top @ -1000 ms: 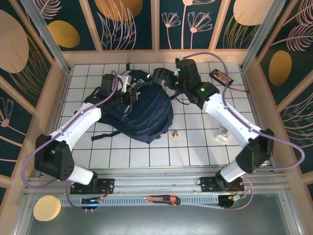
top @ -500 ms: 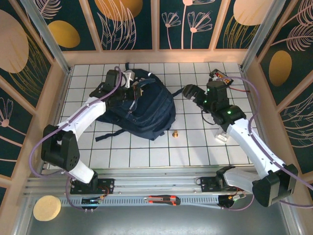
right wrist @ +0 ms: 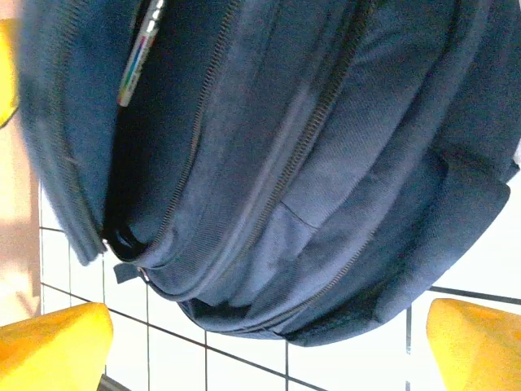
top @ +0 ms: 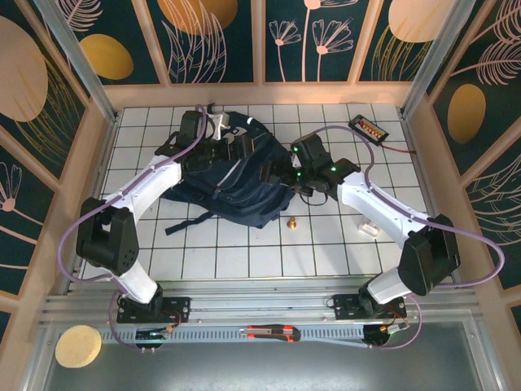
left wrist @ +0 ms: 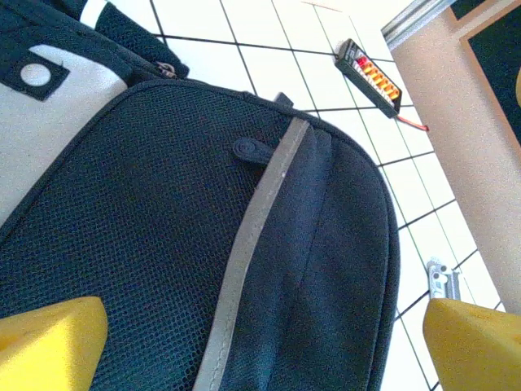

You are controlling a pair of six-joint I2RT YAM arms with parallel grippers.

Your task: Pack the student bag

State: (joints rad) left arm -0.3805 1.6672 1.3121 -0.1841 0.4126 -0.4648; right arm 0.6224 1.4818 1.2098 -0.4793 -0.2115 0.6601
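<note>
Left claw (left wrist: 260, 350) is found spread wide, nothing held; right claw (right wrist: 260, 342) likewise wide and empty. Directly beneath and between both is laid the large dark navy fabric student bag (top: 236, 191), one zip compartment (right wrist: 122, 179) gaping. Packing is judged under way; next, an article must be fetched or the zip closed.

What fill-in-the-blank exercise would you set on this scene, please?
The student bag lies on the white-tiled ____. Both the left gripper and the right gripper are ____. Their fingers are coloured ____.
Missing words: table; open; yellow.
</note>
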